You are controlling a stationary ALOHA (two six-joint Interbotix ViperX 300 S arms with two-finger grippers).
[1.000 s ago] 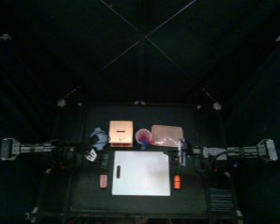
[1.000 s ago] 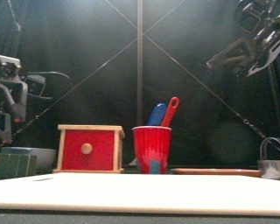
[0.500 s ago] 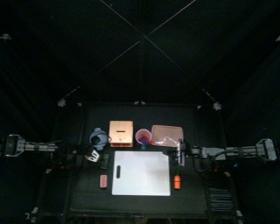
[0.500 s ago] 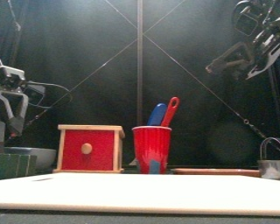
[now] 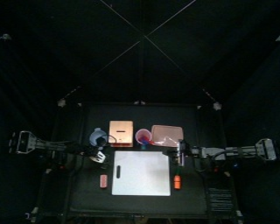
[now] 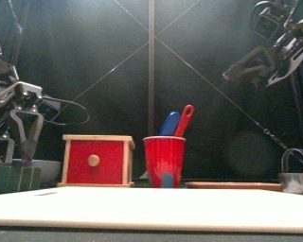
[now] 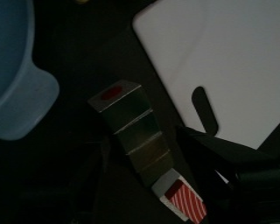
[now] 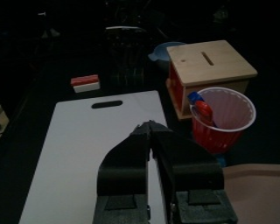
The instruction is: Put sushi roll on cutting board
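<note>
Small dark blackish sushi roll (image 7: 133,129) apparently lying off the large white rectangular cutting board (image 5: 143,173), at about 9 o'clock from it, packed in a row with other dark roll pieces; hard to make out exactly. Left gripper (image 6: 18,142) hanging above that side, jaws spread wide, empty. Right gripper (image 8: 149,131) at 3 o'clock over the board, jaws together. Likely hazards: pinching a neighbouring piece because of the tight row, or knocking the row askew.

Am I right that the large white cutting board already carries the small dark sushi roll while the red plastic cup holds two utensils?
Not quite: the large white cutting board lies bare in the right wrist view, no roll on it. The red plastic cup does hold two utensils.
</note>
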